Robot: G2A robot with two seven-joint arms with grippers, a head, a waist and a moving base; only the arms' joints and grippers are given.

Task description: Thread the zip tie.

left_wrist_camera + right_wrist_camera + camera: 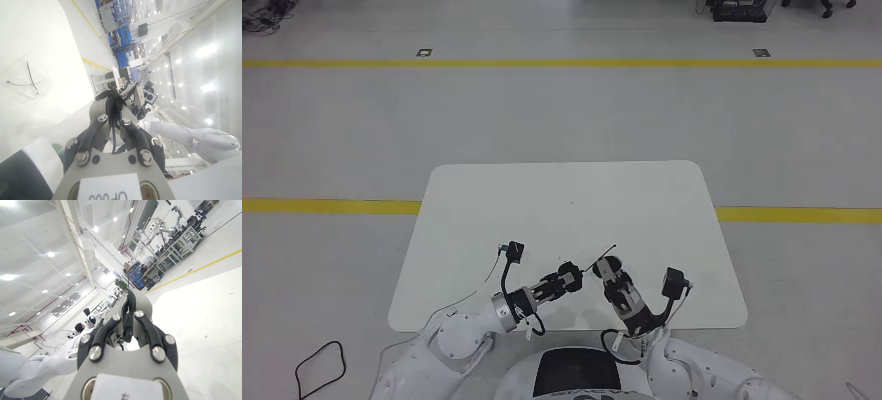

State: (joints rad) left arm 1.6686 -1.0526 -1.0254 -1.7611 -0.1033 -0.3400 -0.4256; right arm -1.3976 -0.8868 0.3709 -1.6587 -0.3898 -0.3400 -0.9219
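Right gripper pinching thin black zip tie, tail protruding

The zip tie is a thin black strip, pinched between the closed fingers of the right gripper above the near part of the tabletop. Its free end sticks out past the fingertips, nearly straight. Two more thin black ties lie crossed on a clear sheet on the tabletop.
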